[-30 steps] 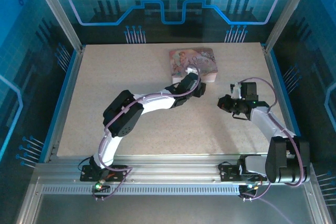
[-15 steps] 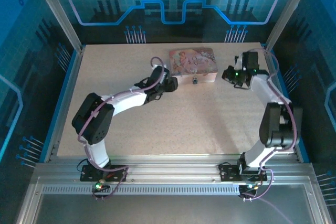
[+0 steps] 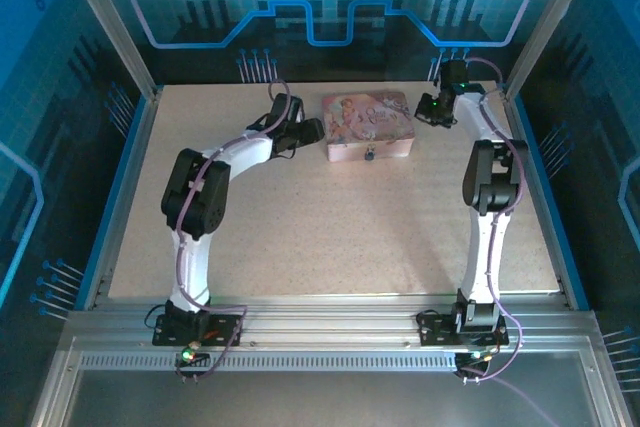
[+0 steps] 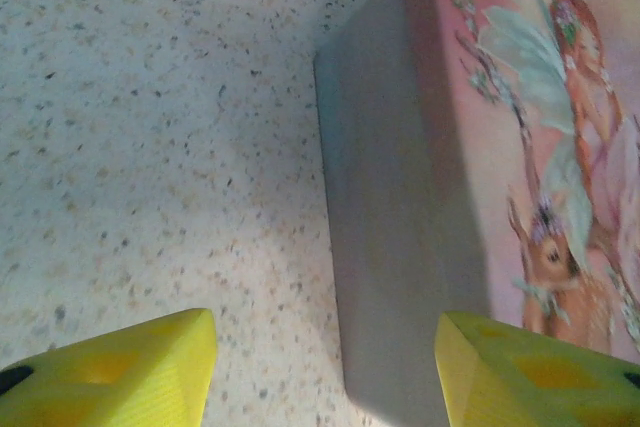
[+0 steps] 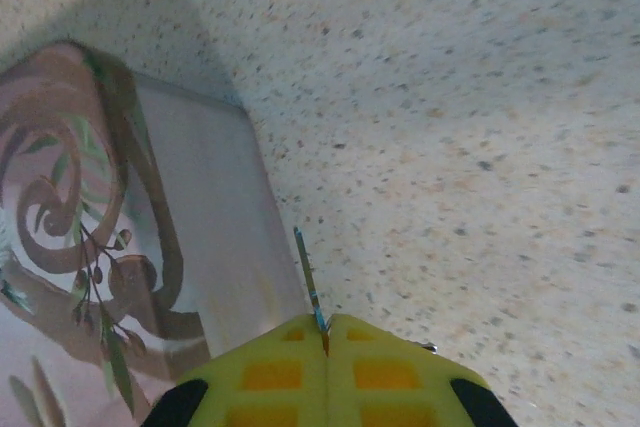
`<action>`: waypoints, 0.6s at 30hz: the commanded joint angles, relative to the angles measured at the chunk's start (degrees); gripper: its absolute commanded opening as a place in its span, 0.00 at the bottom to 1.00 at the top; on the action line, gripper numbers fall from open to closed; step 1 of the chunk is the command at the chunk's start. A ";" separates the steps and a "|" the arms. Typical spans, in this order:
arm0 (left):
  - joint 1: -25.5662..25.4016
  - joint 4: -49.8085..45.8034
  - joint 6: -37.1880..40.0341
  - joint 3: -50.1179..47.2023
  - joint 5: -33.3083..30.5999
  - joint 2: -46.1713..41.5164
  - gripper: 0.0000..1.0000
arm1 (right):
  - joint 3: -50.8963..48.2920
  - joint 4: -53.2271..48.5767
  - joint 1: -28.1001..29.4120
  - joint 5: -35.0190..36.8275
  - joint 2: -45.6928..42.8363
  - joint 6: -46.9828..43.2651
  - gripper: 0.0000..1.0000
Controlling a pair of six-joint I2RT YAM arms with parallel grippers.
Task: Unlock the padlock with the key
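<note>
Both arms are reaching farther back than 0.5 s ago. L gripper (image 3: 308,133), jaws apart, is flanking the tin's (image 3: 365,117) left end; padlock (image 3: 371,155) is hanging at the tin's front; R gripper (image 3: 431,110) is pinching the key (image 5: 306,269). Approach step, probably: next, tin needs bringing toward the front.

From above, the padlock (image 3: 371,155) is a dark speck against the tin's (image 3: 367,119) front wall, its shackle and keyhole too small to tell. The key's (image 5: 308,282) head is hidden between the right gripper's (image 5: 325,332) pressed-together fingers, leaving its slim blade exposed. The wrist picture's bottom edge cuts off the left gripper's (image 4: 322,342) yellow fingers (image 4: 130,372), and the slightly blurred tin runs off its right edge.
</note>
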 commanded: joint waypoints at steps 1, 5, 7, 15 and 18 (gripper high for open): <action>0.51 -2.15 0.13 4.16 3.65 2.89 0.59 | 3.35 -5.68 1.78 -1.89 2.38 -2.24 0.00; 0.31 -0.82 -0.81 4.18 5.62 3.70 0.58 | 2.88 -5.86 3.17 -4.38 2.19 -4.45 0.00; -0.04 0.27 -0.83 2.35 5.64 2.85 0.57 | 0.86 -5.39 3.89 -4.66 1.13 -5.14 0.00; -1.00 5.13 -0.58 -10.77 4.97 -5.32 0.57 | -15.04 1.45 6.82 -7.15 -8.12 -5.43 0.00; -1.10 7.39 -0.47 -17.39 4.64 -9.62 0.57 | -21.85 4.56 8.43 -7.32 -12.05 -4.70 0.00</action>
